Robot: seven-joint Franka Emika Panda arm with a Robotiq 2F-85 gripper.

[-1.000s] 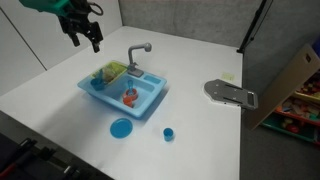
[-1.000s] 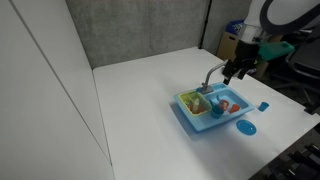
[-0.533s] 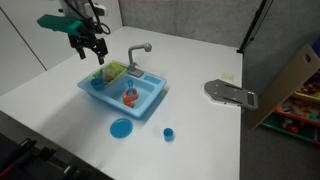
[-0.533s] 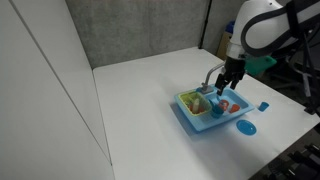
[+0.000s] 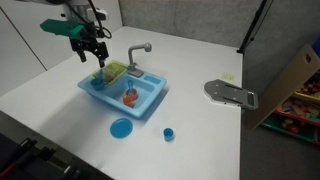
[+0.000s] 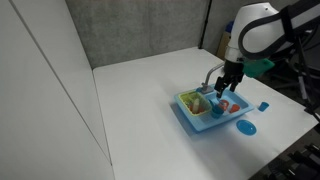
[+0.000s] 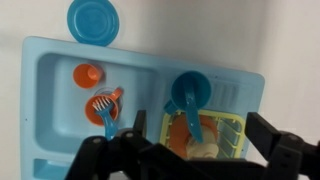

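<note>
From my station, the blue toy sink sits mid-table, with its grey faucet rising at the back rim. In an exterior view the faucet stands at about 3 o'clock of my gripper, near but apart from it, and it is the one tall thing close to the arm. In the wrist view, two orange cups lie in the basin. A blue plate lies on the table at 6 o'clock of the sink, and a small blue cup at roughly 4 o'clock. A grey metal piece lies well apart at 3 o'clock.

The jaws stand wide apart, clamped on nothing. The yellow dish rack sits in the sink's end compartment, at about 5 o'clock of the gripper and below it, untouched. In the wrist view the rack shows between the two fingers.
</note>
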